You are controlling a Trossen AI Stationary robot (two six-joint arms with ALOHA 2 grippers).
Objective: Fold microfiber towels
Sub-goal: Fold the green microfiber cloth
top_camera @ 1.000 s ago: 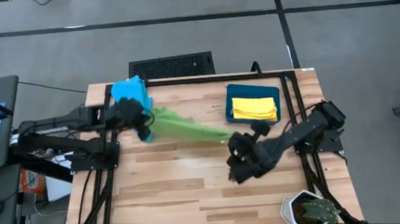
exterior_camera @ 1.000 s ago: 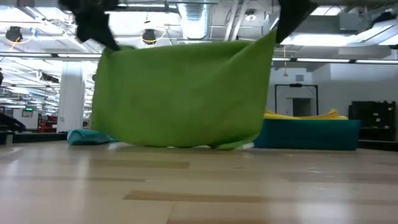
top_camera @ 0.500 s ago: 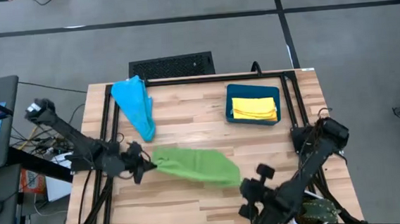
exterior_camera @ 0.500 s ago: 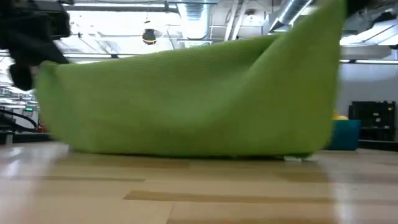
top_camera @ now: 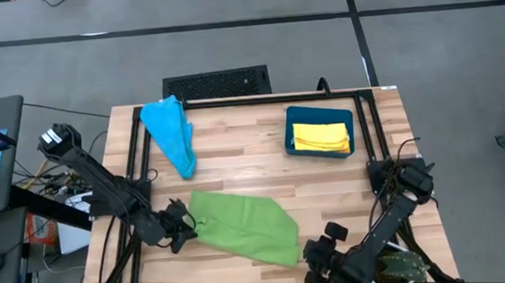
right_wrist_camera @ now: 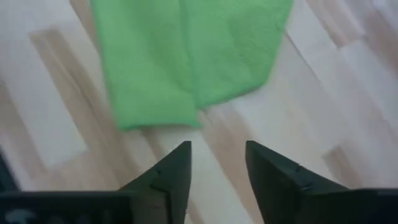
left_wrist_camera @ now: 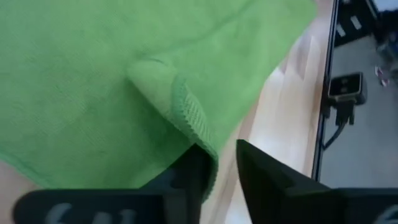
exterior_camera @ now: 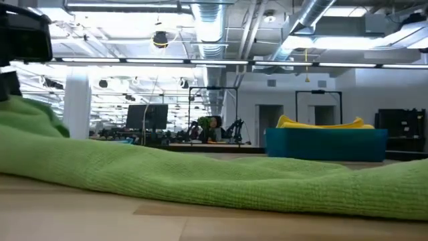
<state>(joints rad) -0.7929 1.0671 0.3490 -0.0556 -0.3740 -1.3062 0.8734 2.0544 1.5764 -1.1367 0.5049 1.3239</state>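
A green microfiber towel (top_camera: 242, 227) (exterior_camera: 200, 177) lies spread on the wooden table, near its front edge. My left gripper (top_camera: 184, 233) sits low at the towel's left corner, fingers a little apart, with the hemmed corner (left_wrist_camera: 186, 118) running in between them. My right gripper (top_camera: 318, 253) stands open just off the towel's near right corner (right_wrist_camera: 155, 115), bare wood between its fingers (right_wrist_camera: 177, 174). A light blue towel (top_camera: 170, 134) lies bunched at the far left. My left gripper comes slanting down from the table's left at the green towel's hemmed corner (left_wrist_camera: 208, 152). The hem runs into the gap beside one finger (left_wrist_camera: 186, 177). Whether the fingers touch it, I cannot tell. The towel lies slack on the table.
A dark teal bin (top_camera: 295, 140) (exterior_camera: 326, 144) holding folded yellow towels (top_camera: 321, 137) stands at the far right. A potted plant (top_camera: 395, 270) sits at the near right corner, close behind my right arm. Bare wood lies between the green towel and the bin.
Both grippers have gone down and toward the table's near edge with the green towel. It hung stretched between them, its lower edge on the table; now it lies flat. Its right corner, held high half a second ago, has dropped clear of my right gripper.
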